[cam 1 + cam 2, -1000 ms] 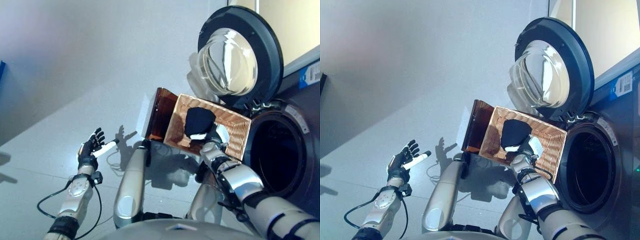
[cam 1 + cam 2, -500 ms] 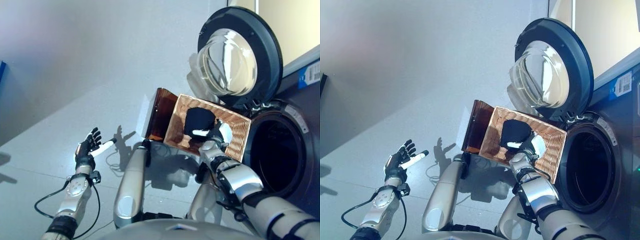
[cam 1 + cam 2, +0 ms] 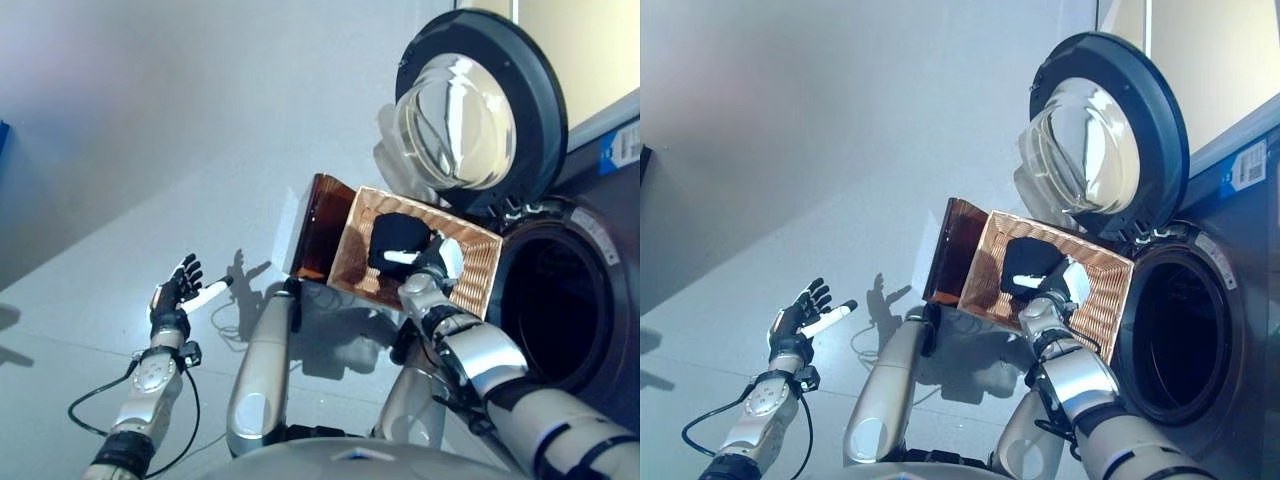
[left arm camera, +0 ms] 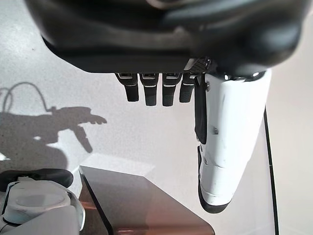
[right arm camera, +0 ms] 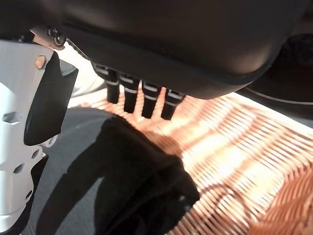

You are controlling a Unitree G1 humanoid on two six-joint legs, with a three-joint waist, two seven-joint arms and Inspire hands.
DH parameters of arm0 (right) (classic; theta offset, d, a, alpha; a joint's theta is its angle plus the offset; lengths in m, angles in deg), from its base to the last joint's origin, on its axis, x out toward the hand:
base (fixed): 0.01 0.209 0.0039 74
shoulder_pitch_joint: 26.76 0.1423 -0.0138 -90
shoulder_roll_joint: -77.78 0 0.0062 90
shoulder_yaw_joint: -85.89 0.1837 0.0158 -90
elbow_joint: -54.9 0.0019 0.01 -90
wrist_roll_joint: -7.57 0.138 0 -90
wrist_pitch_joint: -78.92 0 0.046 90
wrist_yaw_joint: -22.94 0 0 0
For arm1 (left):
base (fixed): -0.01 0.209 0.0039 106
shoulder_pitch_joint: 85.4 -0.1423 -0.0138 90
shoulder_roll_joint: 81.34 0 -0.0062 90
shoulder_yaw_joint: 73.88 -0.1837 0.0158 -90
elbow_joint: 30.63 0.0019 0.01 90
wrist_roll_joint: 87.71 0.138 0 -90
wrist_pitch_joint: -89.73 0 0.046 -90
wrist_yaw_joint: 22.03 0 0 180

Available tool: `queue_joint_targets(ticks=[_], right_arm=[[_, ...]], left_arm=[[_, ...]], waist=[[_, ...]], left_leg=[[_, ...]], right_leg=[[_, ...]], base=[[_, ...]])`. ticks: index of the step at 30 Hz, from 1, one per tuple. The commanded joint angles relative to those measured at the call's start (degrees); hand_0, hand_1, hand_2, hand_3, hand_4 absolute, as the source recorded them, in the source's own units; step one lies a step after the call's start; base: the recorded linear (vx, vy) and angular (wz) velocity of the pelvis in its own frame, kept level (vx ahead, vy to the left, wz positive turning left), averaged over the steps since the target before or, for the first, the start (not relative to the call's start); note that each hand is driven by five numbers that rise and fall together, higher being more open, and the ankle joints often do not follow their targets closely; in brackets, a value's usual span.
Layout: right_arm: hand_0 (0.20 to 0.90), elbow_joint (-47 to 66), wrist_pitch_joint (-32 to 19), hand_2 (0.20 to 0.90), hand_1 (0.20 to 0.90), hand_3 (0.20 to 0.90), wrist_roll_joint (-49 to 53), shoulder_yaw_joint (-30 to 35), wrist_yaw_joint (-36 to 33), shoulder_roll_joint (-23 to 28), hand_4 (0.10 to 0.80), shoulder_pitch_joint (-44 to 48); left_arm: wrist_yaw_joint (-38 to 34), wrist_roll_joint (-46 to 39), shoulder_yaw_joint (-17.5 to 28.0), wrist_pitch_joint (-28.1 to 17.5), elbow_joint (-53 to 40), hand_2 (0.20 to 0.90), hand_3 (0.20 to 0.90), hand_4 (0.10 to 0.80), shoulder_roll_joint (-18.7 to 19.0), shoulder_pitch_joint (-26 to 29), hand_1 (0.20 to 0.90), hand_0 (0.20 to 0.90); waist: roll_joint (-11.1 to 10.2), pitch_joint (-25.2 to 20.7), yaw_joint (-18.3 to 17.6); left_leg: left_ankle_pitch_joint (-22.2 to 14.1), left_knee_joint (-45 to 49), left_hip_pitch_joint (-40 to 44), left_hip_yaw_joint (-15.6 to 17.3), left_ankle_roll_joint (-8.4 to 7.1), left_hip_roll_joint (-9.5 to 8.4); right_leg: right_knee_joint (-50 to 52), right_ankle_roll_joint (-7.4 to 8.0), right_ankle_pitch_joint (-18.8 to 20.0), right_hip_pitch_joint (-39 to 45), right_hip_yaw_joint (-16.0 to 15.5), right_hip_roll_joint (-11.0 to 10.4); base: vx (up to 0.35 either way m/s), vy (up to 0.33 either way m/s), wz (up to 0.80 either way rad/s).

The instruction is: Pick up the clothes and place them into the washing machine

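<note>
A dark cloth (image 3: 393,238) lies in a wicker basket (image 3: 475,262) beside the washing machine's round opening (image 3: 553,310). My right hand (image 3: 432,262) hovers right over the cloth's near edge, inside the basket. In the right wrist view its fingers (image 5: 138,100) reach out straight above the dark cloth (image 5: 122,191) and the white-covered thumb (image 5: 17,147) stands beside it, with nothing grasped. My left hand (image 3: 176,294) is held out over the floor at the far left, open and empty, its fingers (image 4: 151,92) straight.
The washer's round glass door (image 3: 470,105) is swung wide open above the basket. A brown tinted panel (image 3: 320,228) adjoins the basket's left side. Pale grey floor (image 3: 150,150) stretches to the left.
My right hand has crept a little farther over the dark cloth in the basket. The left hand has shifted slightly and then stayed still.
</note>
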Motion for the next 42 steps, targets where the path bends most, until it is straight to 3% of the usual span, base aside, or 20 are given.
queue_joint_targets(ticks=[1,12,21,42], right_arm=[[0.900,0.62,-2.73,0.900,0.900,0.900,1.66,2.64,-1.49,4.29,0.800,3.24],[0.900,0.16,-3.09,0.900,0.900,0.900,2.77,2.34,0.22,4.84,0.800,4.04],[0.900,3.51,-6.66,0.900,0.900,0.900,6.93,2.42,3.76,4.37,0.800,1.90],[0.900,0.24,-3.67,0.900,0.900,0.900,3.32,1.72,3.67,6.10,0.800,2.80]], left_arm=[[-0.70,0.80,1.73,-5.27,-4.37,0.900,0.900,0.800,6.62,-1.60,0.900,0.900],[0.09,0.46,2.08,-5.14,-4.28,0.900,0.900,0.800,7.23,-1.92,0.900,0.900],[0.59,0.45,3.38,-5.05,-3.62,0.900,0.900,0.800,6.92,-2.11,0.900,0.900],[1.07,-0.53,3.73,-4.72,-6.86,0.900,0.900,0.800,7.28,-3.38,0.900,0.900]], waist=[[0.35,-0.88,1.75],[0.24,-0.86,2.27],[-0.12,-0.91,2.19],[0.65,-0.74,2.63]], left_leg=[[0.76,-0.26,-0.20,-4.36,-7.76,4.11],[1.49,-0.64,-1.31,-4.46,-7.78,3.88],[0.55,1.67,-2.47,-5.05,-7.44,3.69],[-2.58,8.16,-6.07,-5.50,-6.91,3.53]], right_leg=[[-3.20,2.40,6.48,1.24,4.50,-4.27],[-3.36,2.46,6.87,0.65,3.88,-4.42],[-0.65,2.19,5.58,-0.62,4.44,-4.47],[6.41,1.41,1.53,-4.84,7.01,-4.75]], base=[[0.000,0.000,0.00],[0.000,0.000,0.00],[0.008,0.008,0.08],[0.000,0.000,0.00]])
